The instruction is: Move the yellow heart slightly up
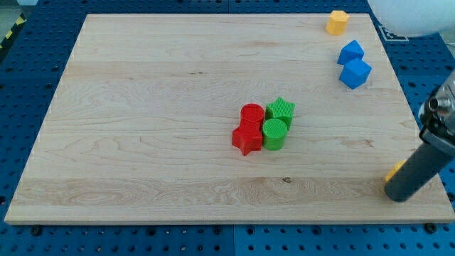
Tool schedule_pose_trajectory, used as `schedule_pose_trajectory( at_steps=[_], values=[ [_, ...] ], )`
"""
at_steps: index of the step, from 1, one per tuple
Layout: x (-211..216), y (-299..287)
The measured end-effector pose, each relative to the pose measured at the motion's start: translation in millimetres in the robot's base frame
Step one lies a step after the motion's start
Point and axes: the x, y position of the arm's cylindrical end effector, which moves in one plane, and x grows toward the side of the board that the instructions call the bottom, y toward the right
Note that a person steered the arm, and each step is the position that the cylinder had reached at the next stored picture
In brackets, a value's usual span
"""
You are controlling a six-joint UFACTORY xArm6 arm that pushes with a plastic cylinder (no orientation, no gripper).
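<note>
My tip [399,195] is at the lower right of the board, near the view's right edge. A sliver of a yellow block [392,173] shows just left of the rod and touches it. Most of that block is hidden, so I cannot make out its shape. A second yellow block [337,22], roughly pentagon-shaped, sits at the board's top right corner, far above the tip.
Two blue blocks [350,51] [355,73] lie below the top yellow block. A tight cluster sits mid-board: red cylinder [252,114], red star [247,138], green star [281,109], green cylinder [274,134]. The board's right edge [419,128] is close to the tip.
</note>
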Motion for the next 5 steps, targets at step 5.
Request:
schedule_pose_trajectory(
  at_steps=[5],
  values=[
    [15.6,37.6]
  ],
)
